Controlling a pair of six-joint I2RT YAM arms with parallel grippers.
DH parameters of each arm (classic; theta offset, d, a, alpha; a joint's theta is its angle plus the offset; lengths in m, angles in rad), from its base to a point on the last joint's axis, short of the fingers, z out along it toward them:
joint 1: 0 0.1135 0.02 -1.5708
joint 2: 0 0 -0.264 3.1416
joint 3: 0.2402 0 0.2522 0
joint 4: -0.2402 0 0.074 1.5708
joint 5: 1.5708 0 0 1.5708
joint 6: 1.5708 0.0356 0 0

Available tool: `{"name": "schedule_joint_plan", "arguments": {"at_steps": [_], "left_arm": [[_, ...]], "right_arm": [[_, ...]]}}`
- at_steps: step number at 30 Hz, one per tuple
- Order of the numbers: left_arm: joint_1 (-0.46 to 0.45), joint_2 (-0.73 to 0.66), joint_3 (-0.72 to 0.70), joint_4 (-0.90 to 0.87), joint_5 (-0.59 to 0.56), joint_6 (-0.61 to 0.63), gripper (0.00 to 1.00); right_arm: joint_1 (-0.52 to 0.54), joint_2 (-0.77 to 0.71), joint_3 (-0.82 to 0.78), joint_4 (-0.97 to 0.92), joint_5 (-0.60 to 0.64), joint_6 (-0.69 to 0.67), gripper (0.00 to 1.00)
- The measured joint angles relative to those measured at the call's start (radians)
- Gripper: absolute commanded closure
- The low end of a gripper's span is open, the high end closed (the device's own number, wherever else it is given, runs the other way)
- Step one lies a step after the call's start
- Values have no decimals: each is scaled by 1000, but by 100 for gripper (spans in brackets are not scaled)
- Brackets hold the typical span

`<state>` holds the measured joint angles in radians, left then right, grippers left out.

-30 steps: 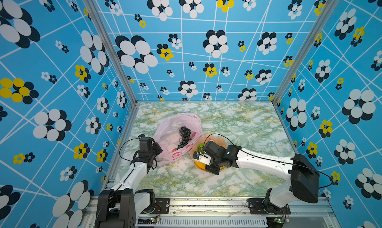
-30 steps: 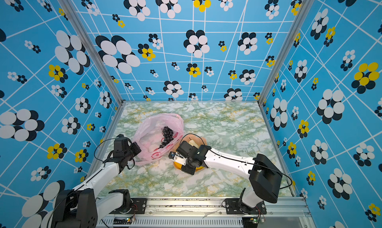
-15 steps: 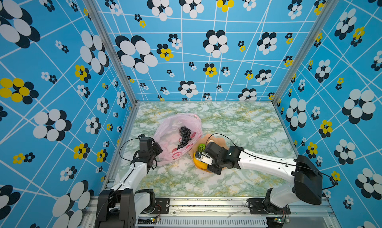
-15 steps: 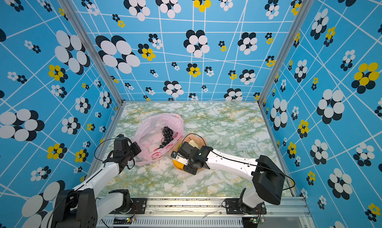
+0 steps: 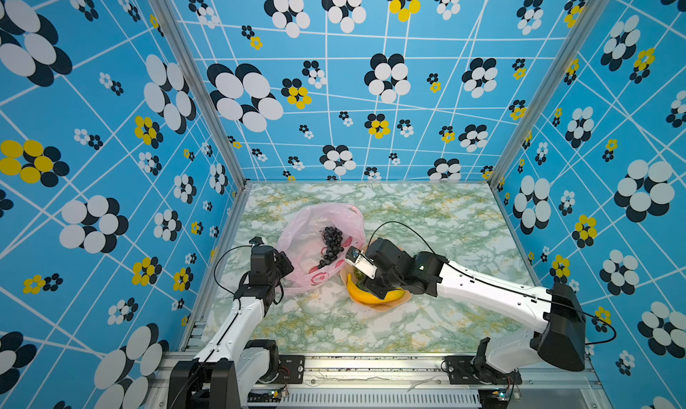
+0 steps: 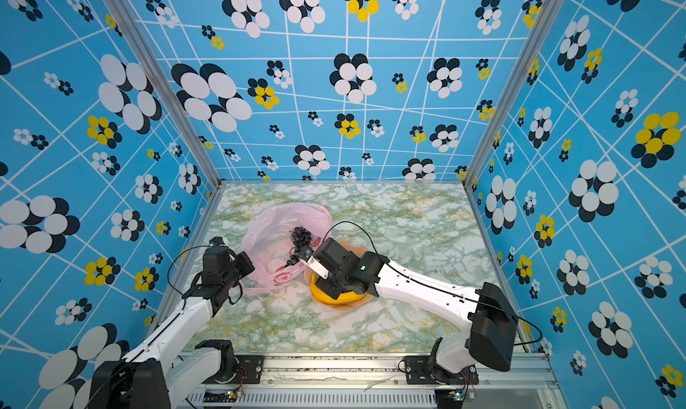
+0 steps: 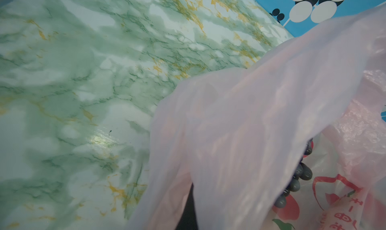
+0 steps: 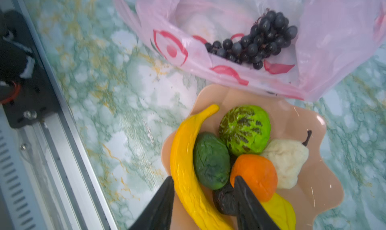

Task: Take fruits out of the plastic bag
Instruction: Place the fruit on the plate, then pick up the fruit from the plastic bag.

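The right gripper (image 8: 203, 177) hung low over the plate (image 8: 309, 197), its jaws half apart and astride the banana (image 8: 186, 156) without squeezing it. One finger (image 8: 165, 197) stood just outside the banana and the other lay against the orange (image 8: 254, 176). The step looked like setting the banana down among the fruit already on the plate: a striped green one (image 8: 244, 130), a dark green one (image 8: 211, 160), a pale pear (image 8: 286, 162) and a lemon (image 8: 279, 210). To do it well, the jaws should widen a little more and the arm should rise straight up, so that neither finger dragged the banana over the rim or nudged the orange. The grapes (image 8: 257, 43) lay inside the bag (image 5: 308, 236), near its mouth and just beside the plate, apparently the last fruit left in it. The left gripper (image 5: 282, 266) was closed at the bag's near edge and seemed to pinch the film, which rose up in front of its camera. Holding that edge high and taut would leave the mouth open. The right gripper should then come in from the plate side and take the bunch across its thick middle, clear of the loose plastic.
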<state>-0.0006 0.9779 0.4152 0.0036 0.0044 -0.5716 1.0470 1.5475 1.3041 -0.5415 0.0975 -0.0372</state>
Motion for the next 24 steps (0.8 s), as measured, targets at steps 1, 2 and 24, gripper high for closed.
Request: {"name": "schedule_joint_plan", "arguments": {"at_steps": [1,2,24], "left_arm": [[0,-15,6,-21,-17,-1,100],[0,-27,13,-38,-30,-2,100],[-95,-124,30,-172,-14,16,100]], "right_arm": [[0,45,58,10,11,29,45],[0,81,103,18,24,46,43],[-47,883,982,-218,153,387,9]]}}
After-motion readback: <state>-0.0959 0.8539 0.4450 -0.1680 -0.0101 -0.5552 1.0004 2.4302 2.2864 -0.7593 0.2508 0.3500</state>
